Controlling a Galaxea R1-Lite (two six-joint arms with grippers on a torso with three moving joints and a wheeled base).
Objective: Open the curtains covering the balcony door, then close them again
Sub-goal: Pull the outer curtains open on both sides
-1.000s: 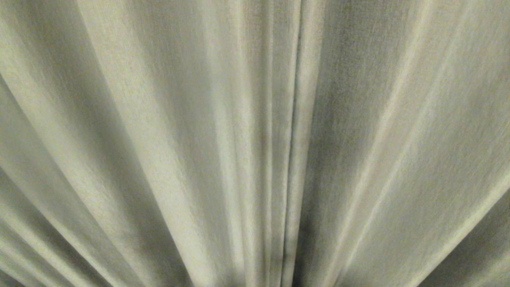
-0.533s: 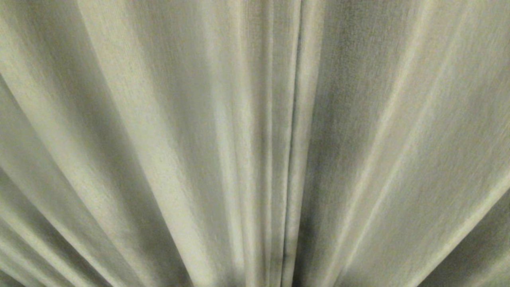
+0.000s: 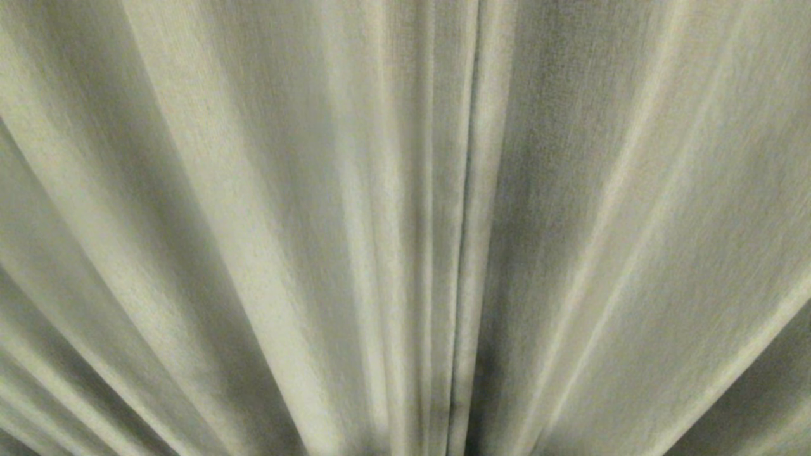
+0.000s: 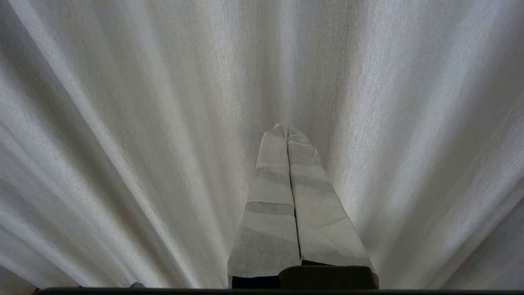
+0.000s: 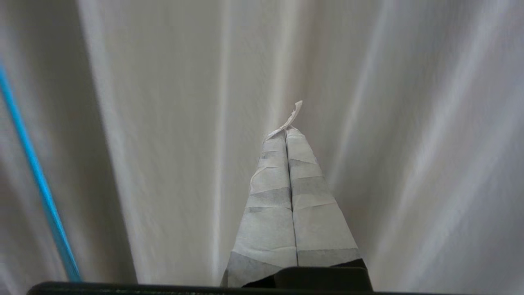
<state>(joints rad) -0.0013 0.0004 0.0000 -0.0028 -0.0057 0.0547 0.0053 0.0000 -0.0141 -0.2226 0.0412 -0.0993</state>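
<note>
1. Head view is filled edge to edge by the beige-tan woven curtains (image 3: 266, 240), hanging in deep vertical folds that fan outward toward the lower corners.
2. A narrow dark vertical seam (image 3: 467, 215), just right of the middle, marks where two hemmed edges of the fabric meet; the panels lie closed against each other along it, with nothing visible behind them.
3. No glass or door frame shows in any view, so the cloth covers whatever stands behind it, and neither arm appears in the head view.
4. In the left wrist view the same pale pleated fabric (image 4: 123, 135) fills the background, and the left gripper (image 4: 283, 128) points toward it.
5. Its two fingers (image 4: 270, 192), wrapped in whitish paper-like tape with grey bands, are pressed flat together along their whole length, with nothing between them; whether the tips touch the cloth cannot be told.
6. In the right wrist view the right gripper (image 5: 286, 132) likewise faces the folds (image 5: 172, 123), its tape-wrapped fingers (image 5: 311, 205) closed tight on each other and holding nothing.
7. A loose curl of tape (image 5: 295, 111) sticks out past the tip of that gripper.
8. A thin bright blue line (image 5: 37, 176), blurred, runs slantwise near one edge of the right wrist view in front of the fabric; what it is cannot be told.
</note>
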